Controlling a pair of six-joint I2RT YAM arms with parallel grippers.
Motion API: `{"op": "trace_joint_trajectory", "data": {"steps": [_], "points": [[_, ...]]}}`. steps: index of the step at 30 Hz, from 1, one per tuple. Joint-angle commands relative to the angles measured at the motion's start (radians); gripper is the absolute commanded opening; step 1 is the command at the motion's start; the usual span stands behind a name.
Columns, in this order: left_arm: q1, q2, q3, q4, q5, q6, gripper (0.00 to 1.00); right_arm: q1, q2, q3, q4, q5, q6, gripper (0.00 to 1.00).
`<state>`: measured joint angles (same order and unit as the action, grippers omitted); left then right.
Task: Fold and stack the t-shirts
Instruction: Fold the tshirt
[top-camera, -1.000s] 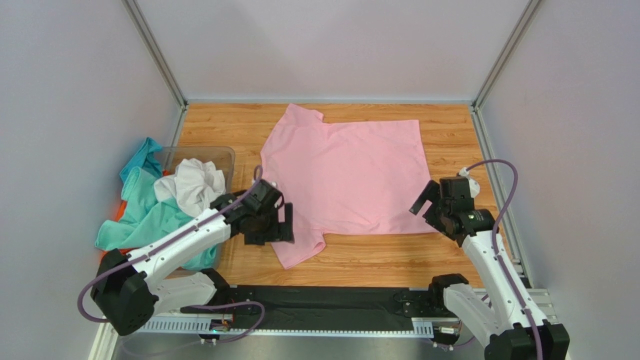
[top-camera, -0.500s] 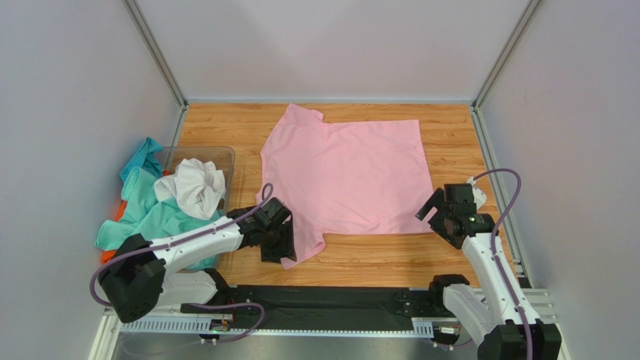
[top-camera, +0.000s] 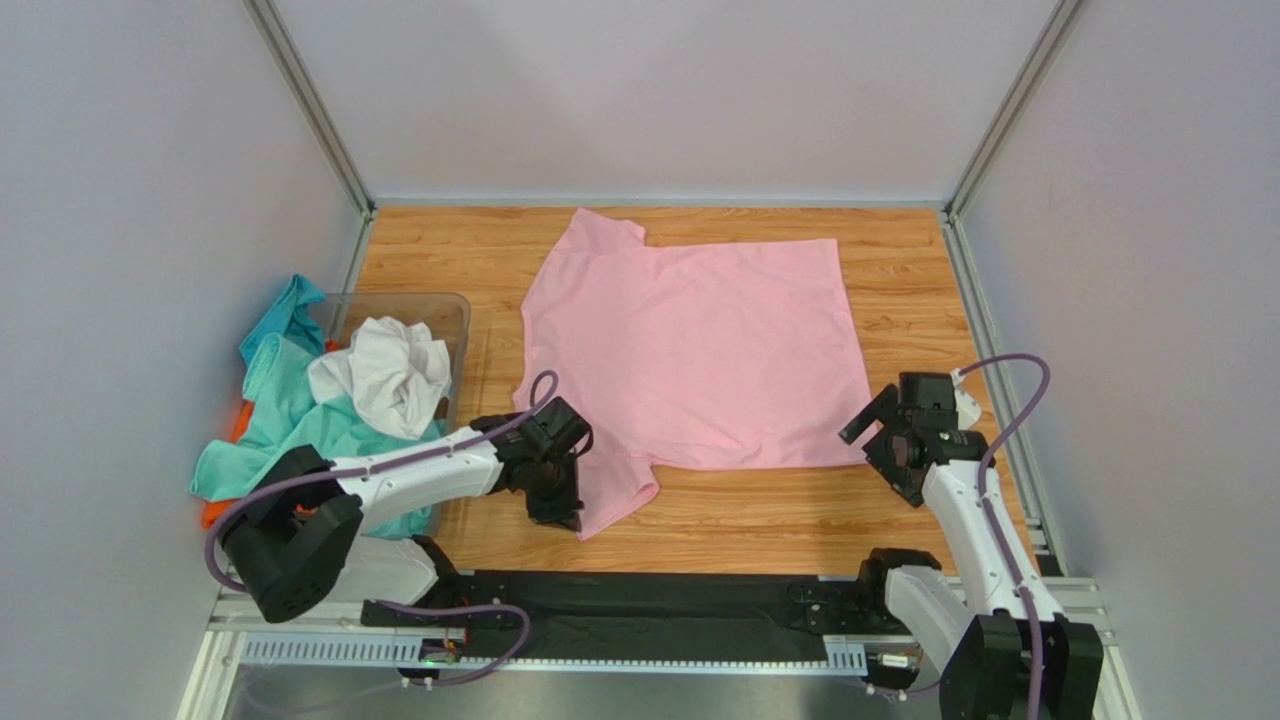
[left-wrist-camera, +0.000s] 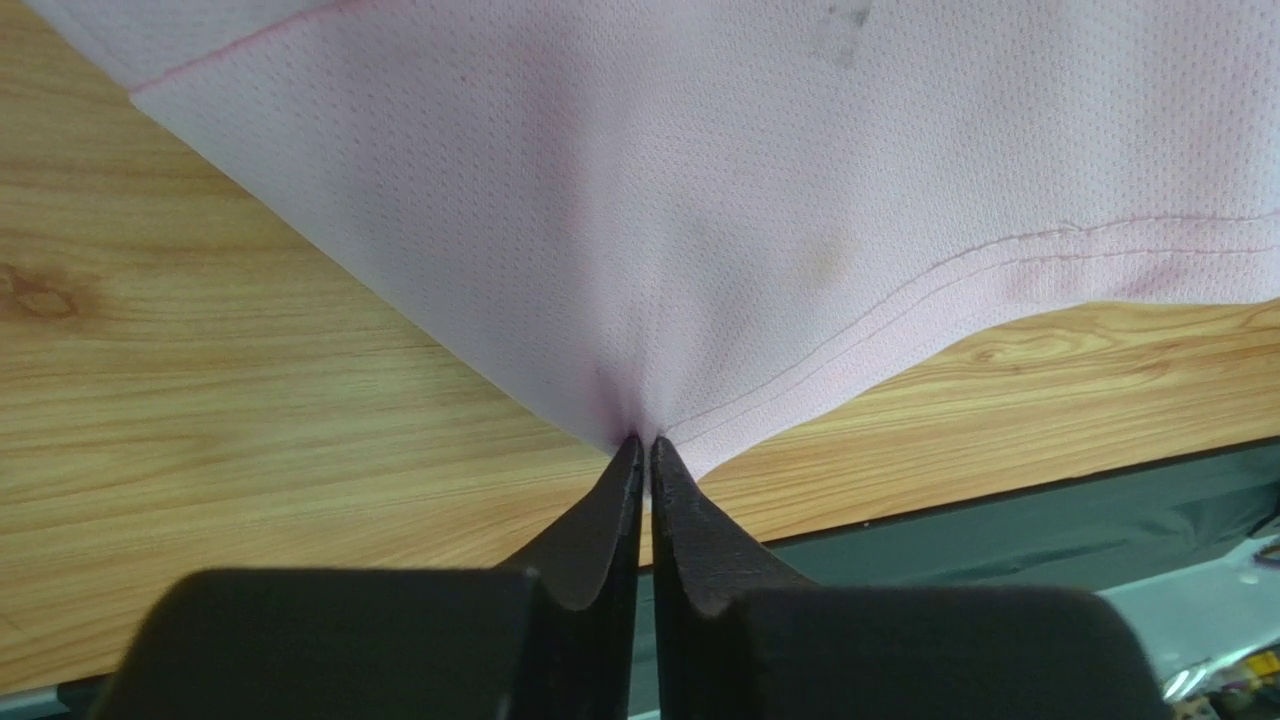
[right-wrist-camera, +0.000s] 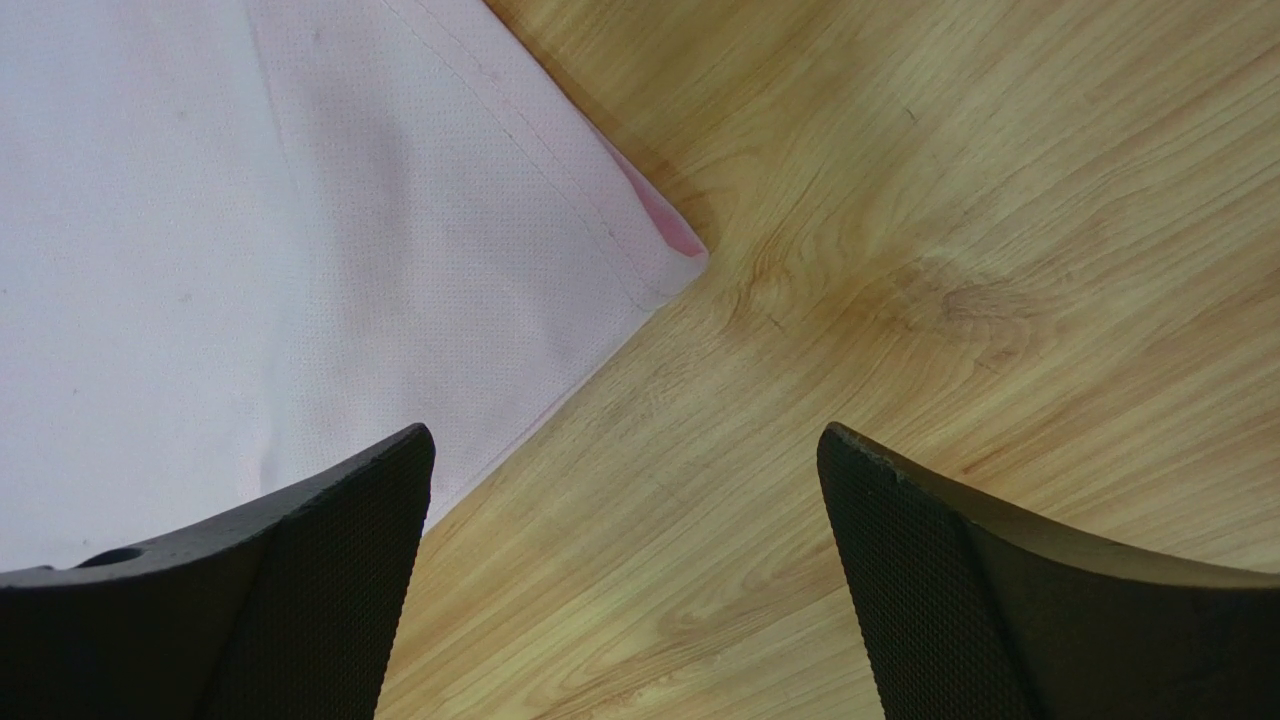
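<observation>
Overhead view: pink t-shirt lies spread flat on the wooden table. The left gripper is at its near-left sleeve, and the right gripper is just beside its near-right corner. A teal t-shirt, white t-shirt and orange t-shirt are heaped at the clear bin.

Left wrist view: jaws pressed together, pinching the sleeve edge; fabric puckers at the tips.

Right wrist view: jaws spread wide, holding nothing; the shirt corner lies just ahead.

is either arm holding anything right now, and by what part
The left gripper has its jaws pinched on the pink t-shirt, at the hemmed edge of its near sleeve. The right gripper is open, holding nothing.
</observation>
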<state>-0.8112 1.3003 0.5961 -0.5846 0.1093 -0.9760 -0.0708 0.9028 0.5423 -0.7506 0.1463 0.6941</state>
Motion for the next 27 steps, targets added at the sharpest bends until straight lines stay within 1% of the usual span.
{"op": "trace_joint_trajectory", "data": {"steps": [1, 2, 11, 16, 20, 21, 24, 26, 27], "points": [[-0.005, 0.019, -0.009, -0.038, -0.020, -0.004, 0.09, -0.006, 0.011, -0.002, 0.057, -0.024, 0.018, 0.99], [-0.005, 0.011, -0.009, -0.062, -0.029, -0.006, 0.00, -0.006, 0.011, -0.007, 0.057, -0.024, 0.019, 0.99], [-0.005, -0.116, -0.009, -0.195, -0.069, 0.000, 0.00, -0.009, 0.002, -0.041, 0.057, -0.010, 0.035, 0.96], [-0.005, -0.168, -0.019, -0.202, -0.062, -0.003, 0.00, -0.009, 0.022, -0.065, 0.077, 0.027, 0.051, 0.92], [-0.005, -0.174, -0.021, -0.202, -0.062, -0.007, 0.00, -0.009, 0.057, -0.074, 0.121, 0.030, 0.062, 0.88], [-0.006, -0.173, -0.019, -0.202, -0.066, -0.009, 0.00, -0.009, 0.067, -0.084, 0.138, 0.016, 0.067, 0.85], [-0.005, -0.168, -0.012, -0.201, -0.066, -0.009, 0.00, -0.011, 0.099, -0.096, 0.166, 0.024, 0.068, 0.84], [-0.005, -0.164, -0.010, -0.202, -0.066, -0.012, 0.00, -0.011, 0.113, -0.094, 0.177, 0.033, 0.067, 0.74], [-0.006, -0.165, -0.010, -0.201, -0.068, -0.013, 0.00, -0.011, 0.119, -0.094, 0.177, 0.030, 0.068, 0.64]]}}
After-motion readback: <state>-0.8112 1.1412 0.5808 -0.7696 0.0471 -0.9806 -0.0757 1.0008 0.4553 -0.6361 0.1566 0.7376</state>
